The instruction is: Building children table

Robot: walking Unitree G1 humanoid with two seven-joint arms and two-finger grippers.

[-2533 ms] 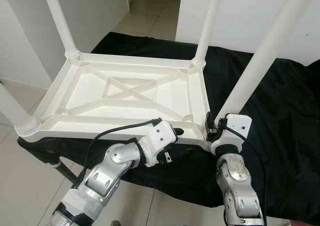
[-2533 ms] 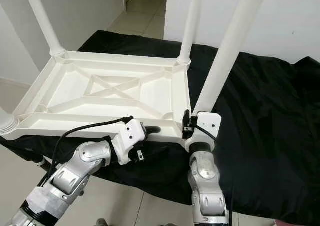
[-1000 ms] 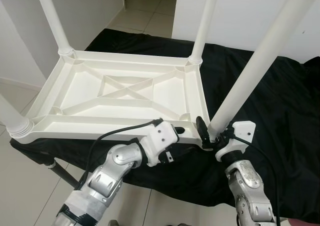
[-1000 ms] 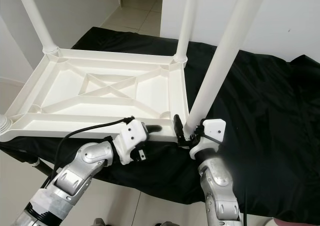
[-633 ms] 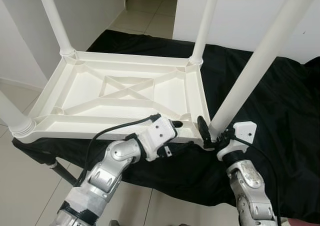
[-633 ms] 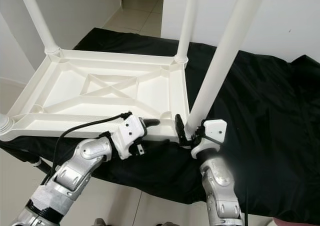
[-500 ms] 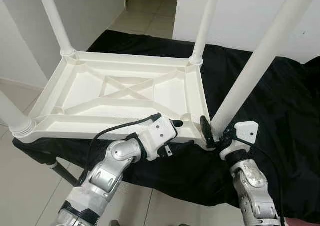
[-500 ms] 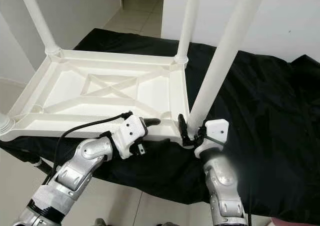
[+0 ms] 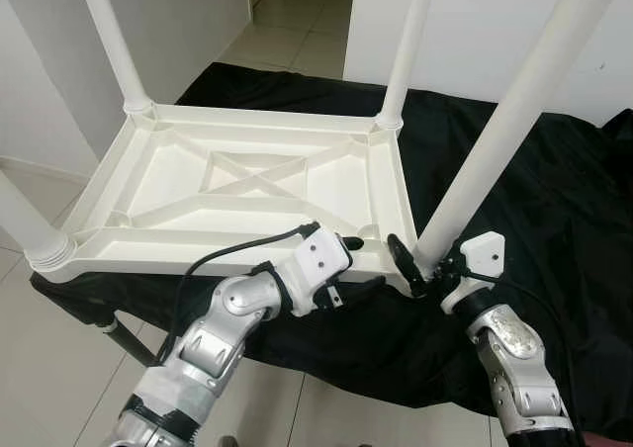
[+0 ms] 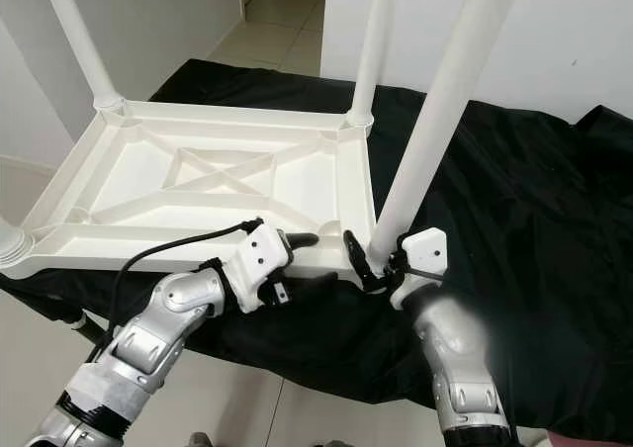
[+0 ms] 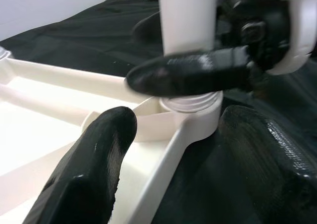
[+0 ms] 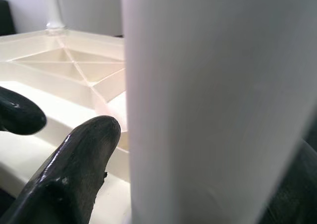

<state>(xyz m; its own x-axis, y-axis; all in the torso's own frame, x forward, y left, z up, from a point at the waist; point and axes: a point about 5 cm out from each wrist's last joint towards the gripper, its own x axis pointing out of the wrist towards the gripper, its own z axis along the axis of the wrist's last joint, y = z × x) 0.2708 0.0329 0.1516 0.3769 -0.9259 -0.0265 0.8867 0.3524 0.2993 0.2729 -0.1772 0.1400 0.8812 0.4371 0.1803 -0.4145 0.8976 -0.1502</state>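
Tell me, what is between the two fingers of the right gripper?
The near leg: in the right wrist view it stands between the right gripper's fingers.

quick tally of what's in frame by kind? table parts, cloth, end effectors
White table legs: 4, near right, far right, far left, near left
White tabletop, upside down: 1
Black cloth: 1
End effectors: 2, left end effector, right end effector
Total: 8
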